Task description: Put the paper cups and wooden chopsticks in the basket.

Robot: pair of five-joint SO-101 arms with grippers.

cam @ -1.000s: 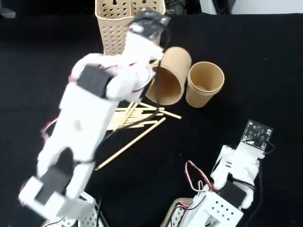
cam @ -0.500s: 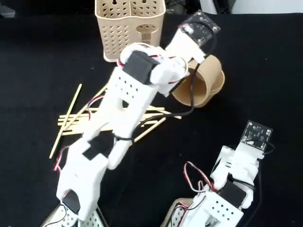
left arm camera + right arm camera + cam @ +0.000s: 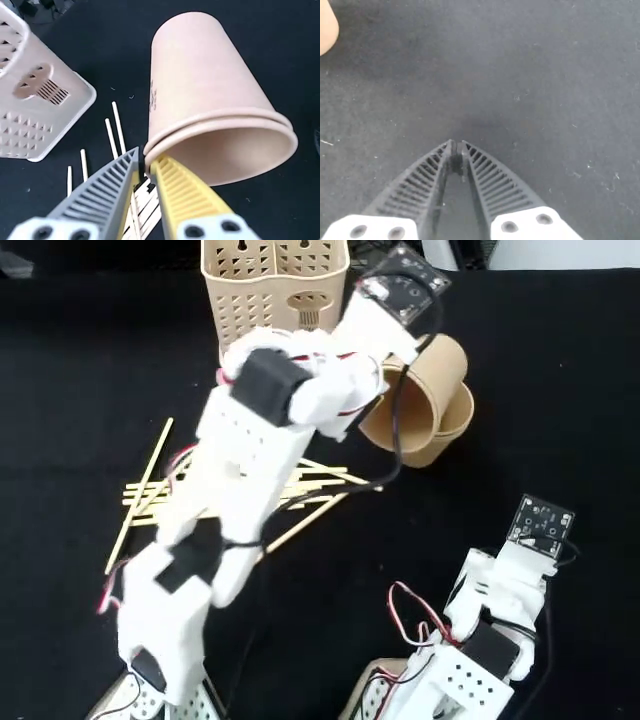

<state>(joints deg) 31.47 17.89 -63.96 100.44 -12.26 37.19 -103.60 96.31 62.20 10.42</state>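
Two tan paper cups (image 3: 432, 400) are nested one in the other and tilted on their side, just right of the beige perforated basket (image 3: 275, 285). My left gripper (image 3: 145, 162) is shut on the rim of the nested cups (image 3: 210, 100); in the high view it (image 3: 392, 370) sits under its wrist camera board. Wooden chopsticks (image 3: 150, 495) lie scattered on the black cloth beneath the left arm, and some chopsticks (image 3: 117, 131) show beside the basket (image 3: 35, 100). My right gripper (image 3: 456, 150) is shut on nothing, low over bare cloth.
The right arm (image 3: 505, 590) is folded at the table's front right corner. A pale edge of a cup (image 3: 326, 30) shows far off in the right wrist view. Black cloth covers the whole table (image 3: 560, 390).
The nested cups went in front of the standing cup. The left arm swung right over the cups, and pushed the tilted one away from the basket. The right arm kept still.
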